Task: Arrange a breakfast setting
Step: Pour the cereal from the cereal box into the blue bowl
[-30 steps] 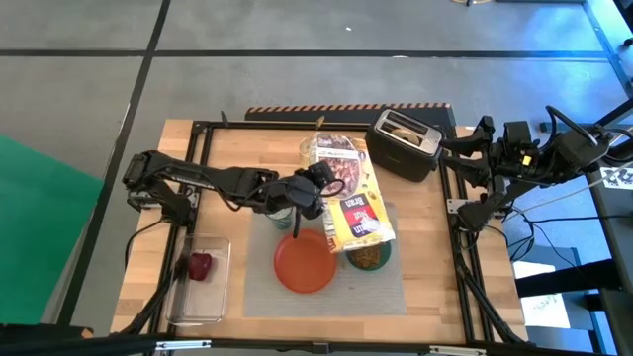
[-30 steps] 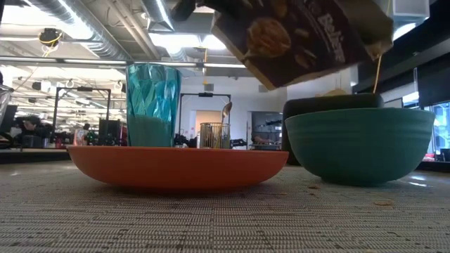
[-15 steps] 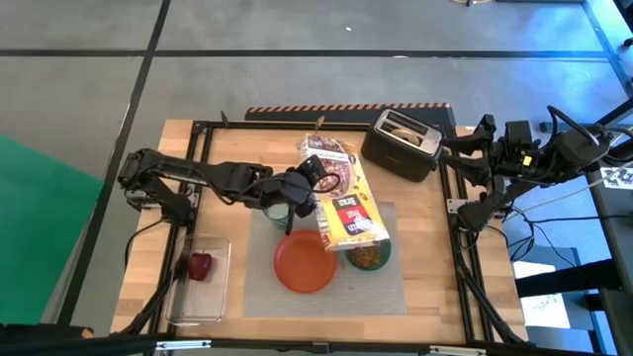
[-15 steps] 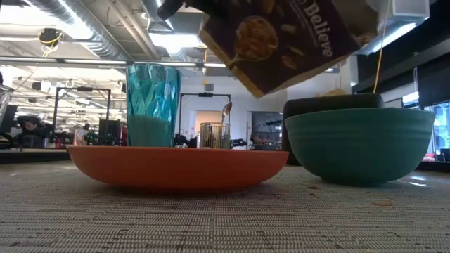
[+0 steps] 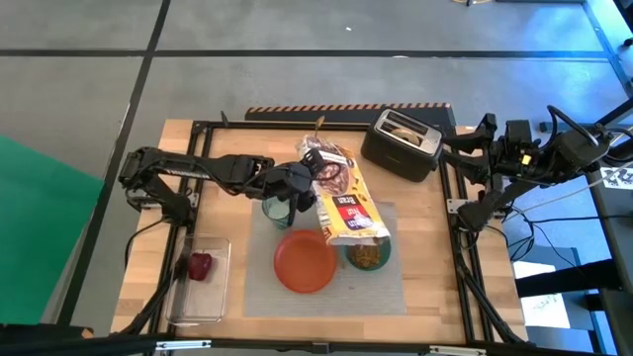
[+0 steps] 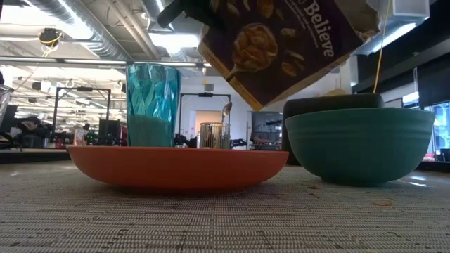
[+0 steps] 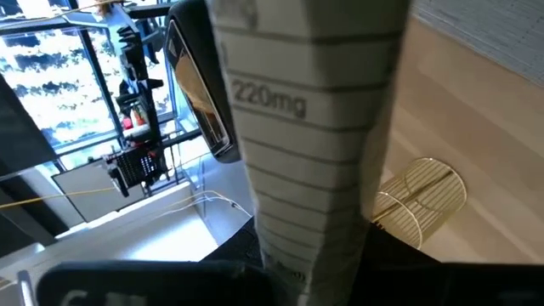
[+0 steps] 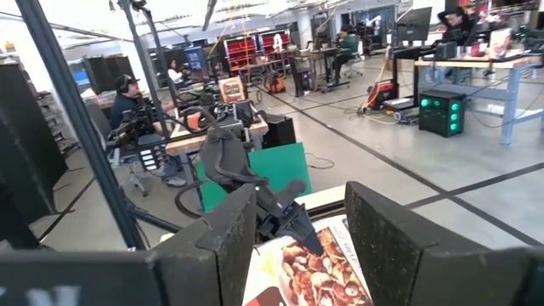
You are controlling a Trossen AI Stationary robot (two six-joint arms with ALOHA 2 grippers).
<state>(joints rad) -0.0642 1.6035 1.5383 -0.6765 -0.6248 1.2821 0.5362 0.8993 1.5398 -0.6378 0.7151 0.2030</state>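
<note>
We see the left gripper [image 5: 309, 176] clamped on the purple cereal box [image 5: 346, 198], tilted above the teal bowl [image 5: 368, 256]. The right gripper [image 8: 297, 234], fingers apart, waits by the toaster [image 5: 401, 143].

The high camera looks down on the table at a slant; the low one sits level on the placemat [image 6: 225, 218]. Both share the cereal box [image 5: 346, 198], also close before both wrist cameras.

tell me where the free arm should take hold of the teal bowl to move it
Judging by its shape, take the teal bowl by its rim with the right tool, from above on the side away from the orange plate. It sits upright and open-topped with cereal inside; the left tool holds the cereal box over its far side.
</note>
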